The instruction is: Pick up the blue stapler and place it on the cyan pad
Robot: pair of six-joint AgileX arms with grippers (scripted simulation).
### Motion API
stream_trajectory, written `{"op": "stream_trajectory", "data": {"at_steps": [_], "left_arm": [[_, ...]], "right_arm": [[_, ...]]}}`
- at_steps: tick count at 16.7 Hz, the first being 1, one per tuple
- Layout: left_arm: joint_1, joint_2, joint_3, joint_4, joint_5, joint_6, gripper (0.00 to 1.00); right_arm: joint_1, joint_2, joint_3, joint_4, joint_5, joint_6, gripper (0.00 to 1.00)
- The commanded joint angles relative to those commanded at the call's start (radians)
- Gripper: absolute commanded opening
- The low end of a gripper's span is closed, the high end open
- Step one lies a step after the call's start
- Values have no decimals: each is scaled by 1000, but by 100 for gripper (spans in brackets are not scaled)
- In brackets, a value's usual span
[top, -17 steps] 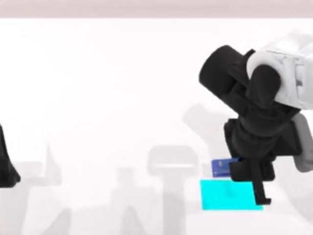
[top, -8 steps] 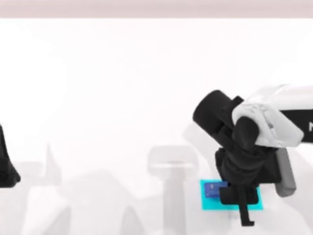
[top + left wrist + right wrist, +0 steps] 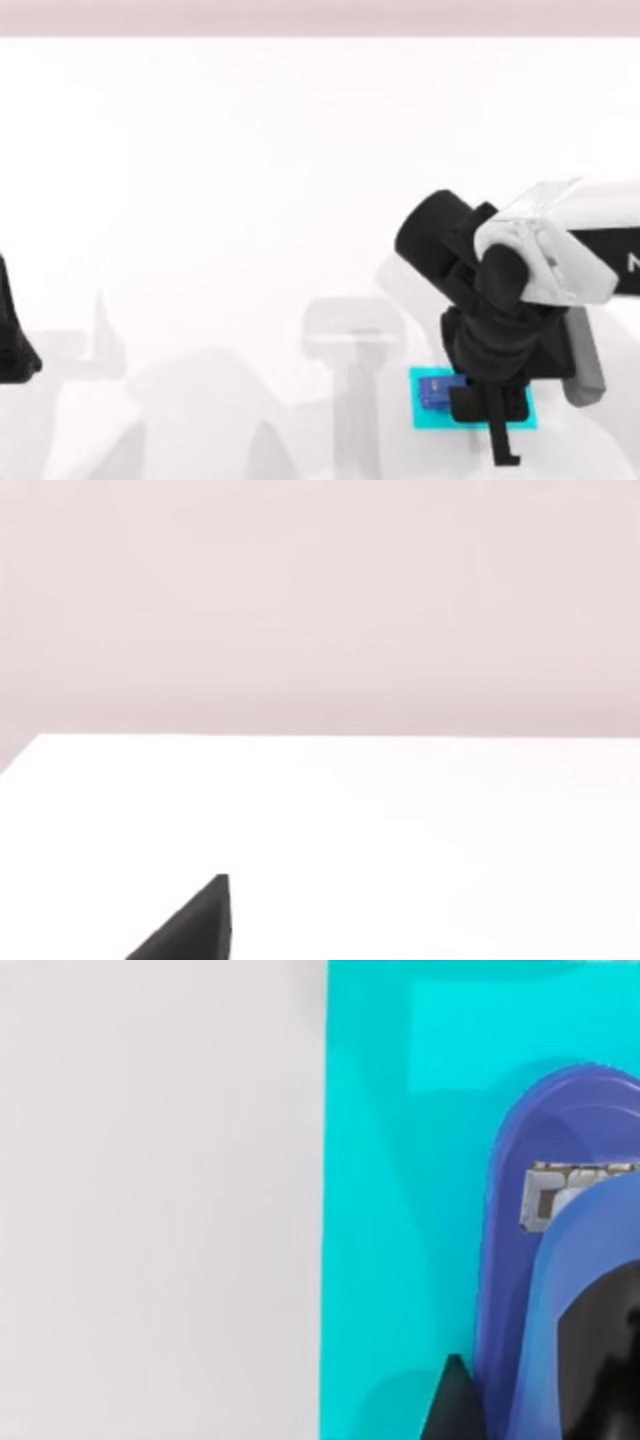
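Placement stage — the right gripper is low over the cyan pad, near the bench's front edge; the blue stapler lies over the pad's left part. Grip state cannot be told — release and retreat remain. Left gripper parked at the left edge.

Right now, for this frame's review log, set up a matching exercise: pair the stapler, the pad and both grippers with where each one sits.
Things:
1. blue stapler
2. cyan pad
3. right gripper
4. left gripper

Places:
A. parked at the table's left edge
B. flat on the table, lower right
C. over the pad, at the stapler
D. above the pad's left part, under the right gripper

Pairs: 1-D, 2-B, 3-C, 4-A
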Motion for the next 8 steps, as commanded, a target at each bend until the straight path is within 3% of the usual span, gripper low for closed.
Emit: {"op": "stream_trajectory", "data": {"at_steps": [8], "left_arm": [[0, 0, 0, 0, 0, 0, 100]], "right_arm": [[0, 0, 0, 0, 0, 0, 83]]}}
